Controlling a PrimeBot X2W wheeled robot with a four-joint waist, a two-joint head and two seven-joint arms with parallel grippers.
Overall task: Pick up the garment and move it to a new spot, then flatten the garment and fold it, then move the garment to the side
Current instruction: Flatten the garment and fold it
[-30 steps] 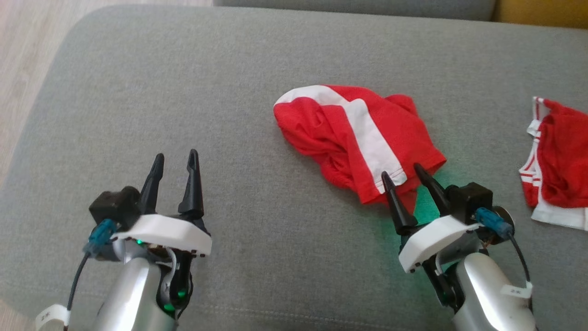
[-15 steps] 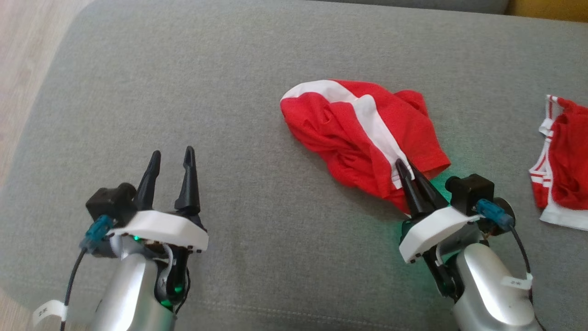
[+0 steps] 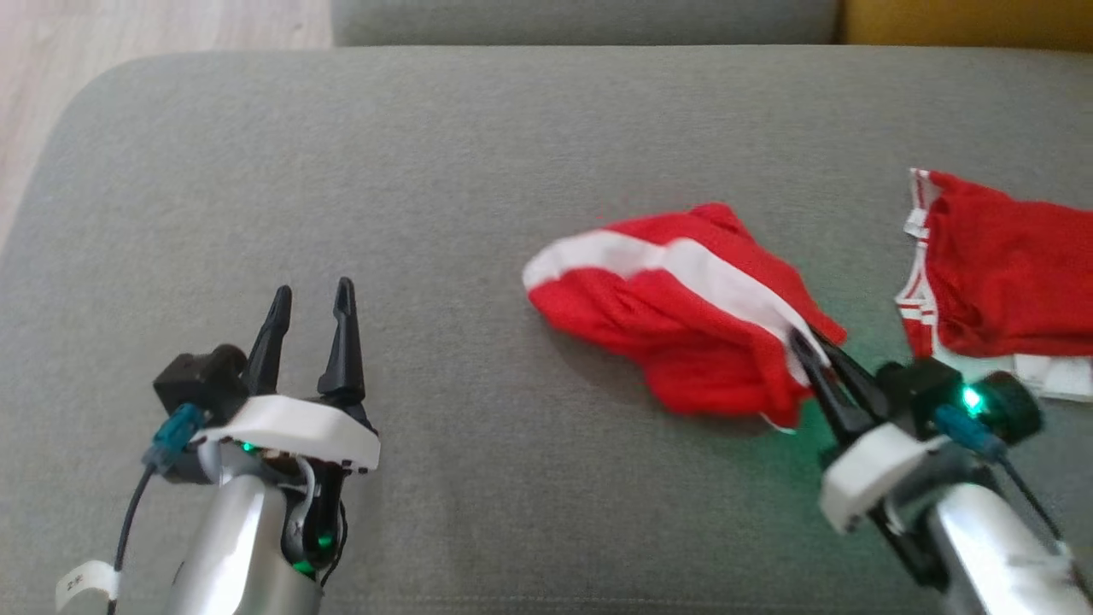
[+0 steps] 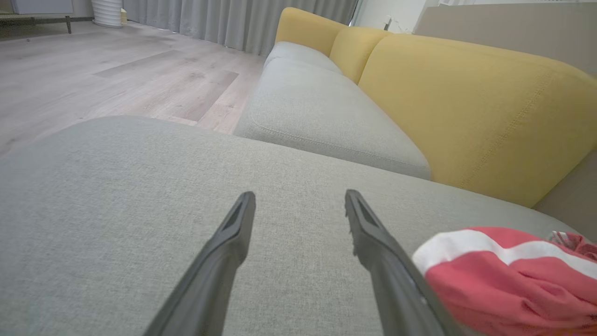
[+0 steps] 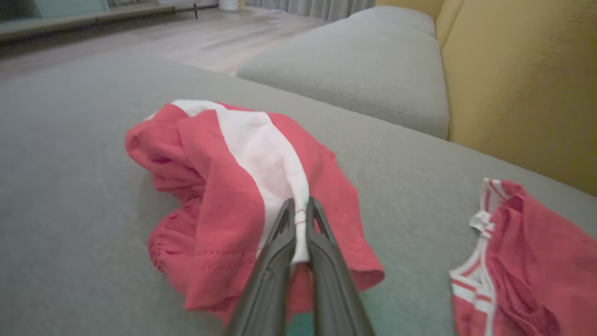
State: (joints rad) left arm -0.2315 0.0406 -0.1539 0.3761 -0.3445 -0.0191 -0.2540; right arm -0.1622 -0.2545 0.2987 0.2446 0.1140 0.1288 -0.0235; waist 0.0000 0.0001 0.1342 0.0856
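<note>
Crumpled red cotton garment with a white band (image 3: 666, 342) lies right of centre on your grey fabric seat cushion (image 3: 427, 154). Your right gripper (image 3: 811, 346), spread across its near hem a second ago, now pinches the white band, so you can lift. Your left gripper (image 3: 312, 292) hovers wide, empty, front-left.

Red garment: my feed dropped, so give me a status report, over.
Right hand shut on the garment at its white stripe. Left hand open, empty, over the grey cushion. Second red garment apart on the right, not in the way.
</note>
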